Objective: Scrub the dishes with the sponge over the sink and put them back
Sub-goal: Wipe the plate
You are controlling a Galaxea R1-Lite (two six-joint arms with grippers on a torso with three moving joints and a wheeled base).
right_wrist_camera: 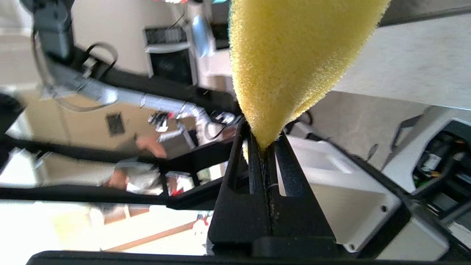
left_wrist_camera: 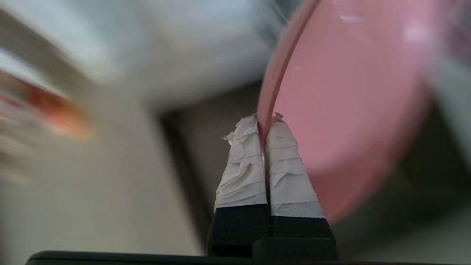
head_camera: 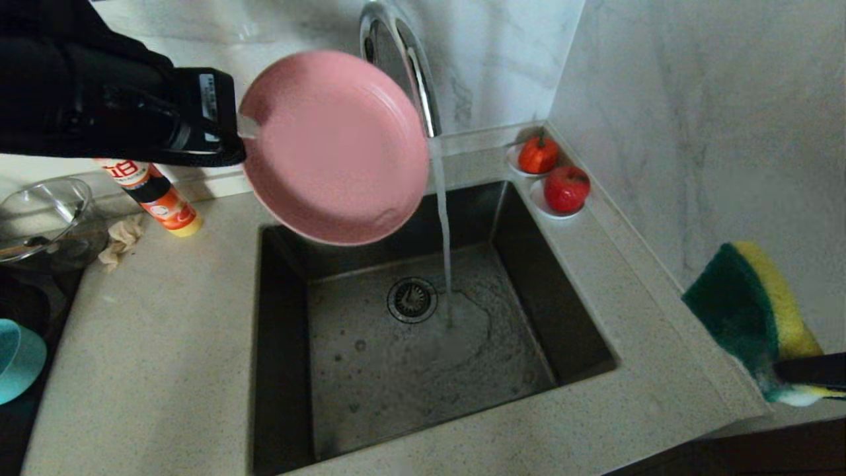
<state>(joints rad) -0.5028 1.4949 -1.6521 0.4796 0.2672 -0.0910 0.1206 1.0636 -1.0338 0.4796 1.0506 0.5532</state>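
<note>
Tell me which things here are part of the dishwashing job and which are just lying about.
Part of the job:
- pink plate, pinched at its rim by the left gripper
- sponge, clamped in the right gripper
- sink, tap running
- teal bowl

Lying about:
- red apple and small orange fruit on saucers
- orange bottle
- glass bowl
- beige cloth scrap
</note>
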